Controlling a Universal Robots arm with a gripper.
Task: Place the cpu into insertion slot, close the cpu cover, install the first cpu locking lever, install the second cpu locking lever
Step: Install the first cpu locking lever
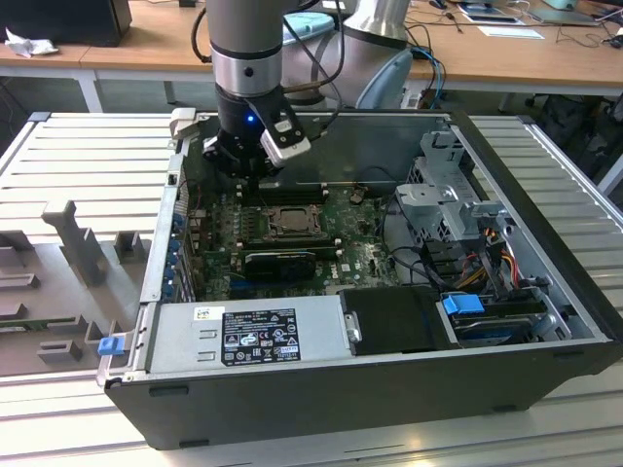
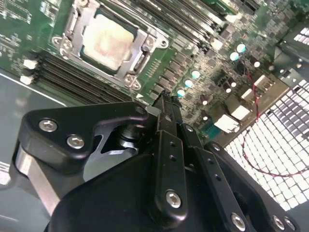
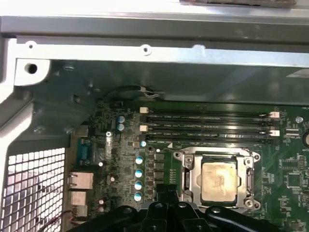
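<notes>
Here, a wooden desk (image 1: 146,44) runs behind a ribbed metal table (image 1: 88,156) bearing an open computer case (image 1: 292,389). The cpu (image 3: 218,181) sits in the insertion slot (image 3: 195,181), with the cpu cover (image 3: 249,180) flat around it, near the empty gripper (image 2: 164,100), whose fingers are pressed together.

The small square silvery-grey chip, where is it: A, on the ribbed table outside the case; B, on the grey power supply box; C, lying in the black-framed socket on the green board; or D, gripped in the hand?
C: in both wrist views the small square silvery-grey chip lies flat in the square black-framed socket.
</notes>
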